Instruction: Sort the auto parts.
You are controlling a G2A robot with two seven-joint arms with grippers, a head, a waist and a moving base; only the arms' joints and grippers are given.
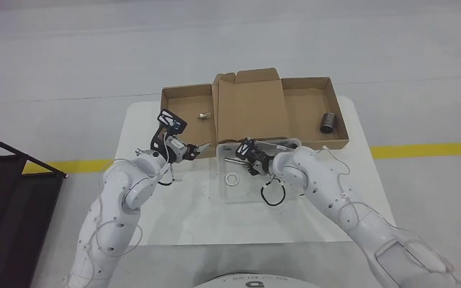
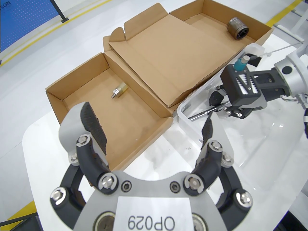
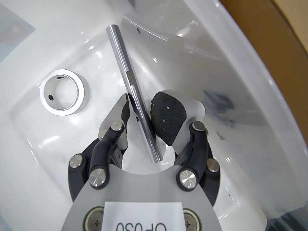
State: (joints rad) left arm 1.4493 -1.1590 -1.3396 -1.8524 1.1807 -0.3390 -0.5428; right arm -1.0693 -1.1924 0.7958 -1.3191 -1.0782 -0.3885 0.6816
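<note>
**Q:** Status?
**A:** Pick step. Your right gripper (image 3: 141, 98) sits at the clear bin (image 3: 216, 49)'s far edge, jaws closing around the steel rod (image 3: 122, 56). Left gripper (image 2: 146, 114) wide open, empty. Next: close the jaws on the rod.

- Left arm (image 1: 128, 193): elbow bent, forearm angled toward the table's middle.
- Left gripper (image 2: 146, 116): fingers spread wide, nothing between the pads.
- Right arm (image 1: 328, 183): reaching inward from the right side, wrist tipped downward.
- Right gripper (image 3: 142, 102): pads closing on either side of a metal rod (image 3: 125, 61).
</note>
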